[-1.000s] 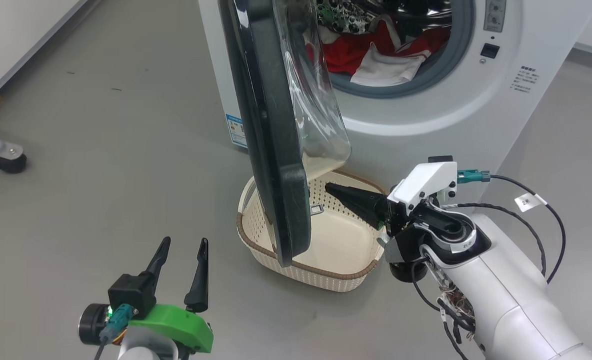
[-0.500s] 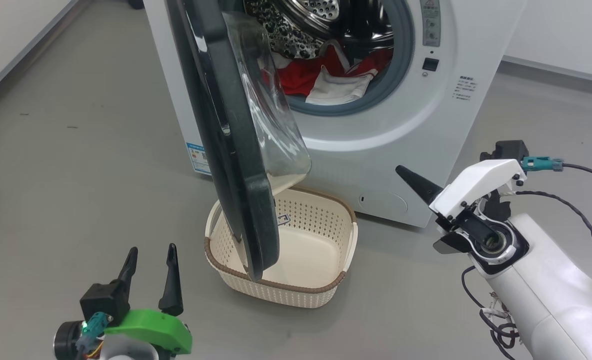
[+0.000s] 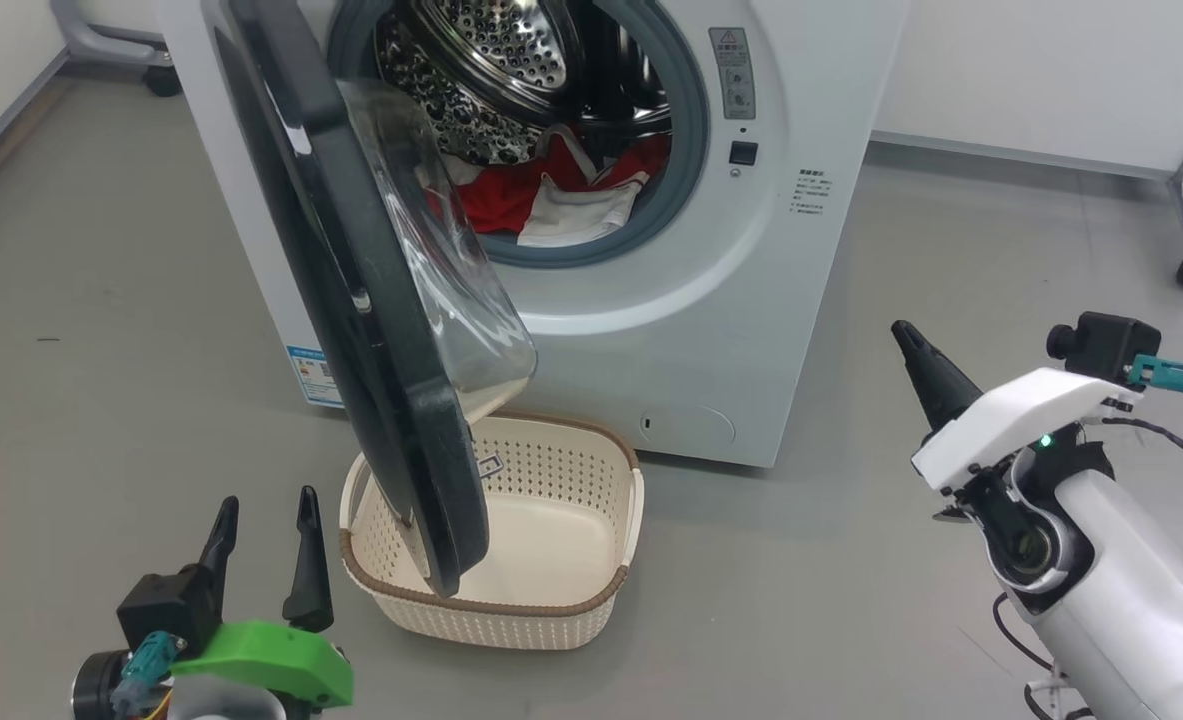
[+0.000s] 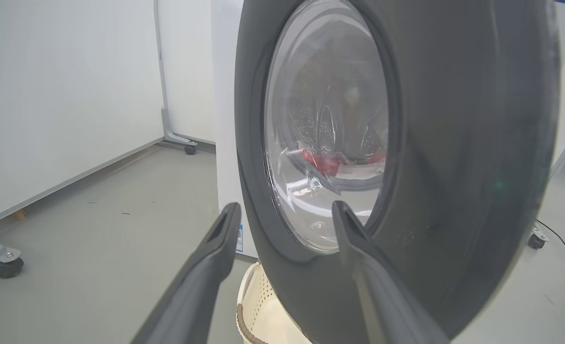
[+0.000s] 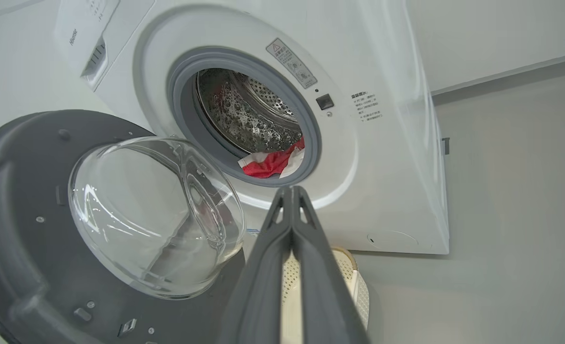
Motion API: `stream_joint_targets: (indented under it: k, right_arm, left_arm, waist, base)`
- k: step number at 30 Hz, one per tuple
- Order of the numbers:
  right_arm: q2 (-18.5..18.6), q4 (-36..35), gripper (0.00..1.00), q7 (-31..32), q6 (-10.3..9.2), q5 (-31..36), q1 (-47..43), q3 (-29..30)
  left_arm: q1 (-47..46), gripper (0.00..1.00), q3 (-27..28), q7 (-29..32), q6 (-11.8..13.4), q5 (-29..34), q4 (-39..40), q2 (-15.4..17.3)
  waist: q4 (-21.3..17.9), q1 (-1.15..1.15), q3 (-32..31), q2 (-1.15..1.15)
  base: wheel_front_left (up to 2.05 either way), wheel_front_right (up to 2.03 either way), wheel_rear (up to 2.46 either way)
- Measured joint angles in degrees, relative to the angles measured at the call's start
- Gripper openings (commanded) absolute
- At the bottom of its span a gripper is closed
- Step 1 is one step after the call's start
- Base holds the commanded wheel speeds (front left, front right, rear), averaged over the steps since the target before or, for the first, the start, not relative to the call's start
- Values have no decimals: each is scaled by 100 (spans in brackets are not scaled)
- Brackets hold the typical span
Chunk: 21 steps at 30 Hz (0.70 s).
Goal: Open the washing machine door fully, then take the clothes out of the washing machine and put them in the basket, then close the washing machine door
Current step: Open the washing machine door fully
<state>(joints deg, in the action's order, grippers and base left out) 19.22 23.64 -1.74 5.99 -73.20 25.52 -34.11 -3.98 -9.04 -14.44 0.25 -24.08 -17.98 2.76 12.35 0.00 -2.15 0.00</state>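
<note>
The left gripper (image 3: 267, 497) hung over the grey floor (image 3: 101, 250) at the near left, dark fingers spread. The right gripper (image 3: 904, 330) — fingers pressed together — had drawn back rightward, away from the small cream perforated basket (image 3: 511, 622) it reached over a second before. The round black-rimmed glass door (image 3: 351, 300) stood part-open above the basket's left side, partly screening the big white front-loading washing machine (image 3: 751, 330) — the red-and-white clothes (image 3: 496, 205) lay in its steel drum (image 3: 491, 50).

So the washing machine (image 3: 711, 330) sits straight ahead, clothes (image 3: 496, 200) in the bottom of its drum (image 3: 491, 50). The washing machine door (image 3: 351, 300) sticks out on the drum's left, its lower edge over the basket (image 3: 511, 610), which sits on the floor (image 3: 101, 300) right in front. The left gripper (image 3: 267, 498) is just left of the basket, the right gripper (image 3: 903, 330) well off right.
</note>
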Motion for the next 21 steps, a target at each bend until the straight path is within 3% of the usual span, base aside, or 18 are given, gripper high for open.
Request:
stream_joint_targets:
  k: [7, 12, 21]
  right_arm:
    - [369, -310, 0, -805, -22, 766, -437, -69]
    - [566, -538, 0, -1230, -227, 1271, -802, -149]
    - [708, -950, 0, -1256, -636, 1544, -1689, 89]
  left_arm:
    - [106, 100, 97, 0, -1, 54, 45, -1]
    - [175, 100, 168, 0, -2, 56, 64, 1]
    - [300, 100, 296, 0, -7, 89, 129, 3]
  waist:
    - [-255, 0, -81, 0]
    - [-394, 0, -112, 0]
    - [-548, 0, -126, 0]
  base:
    - [0, 0, 0]
    - [0, 0, 0]
    - [0, 0, 0]
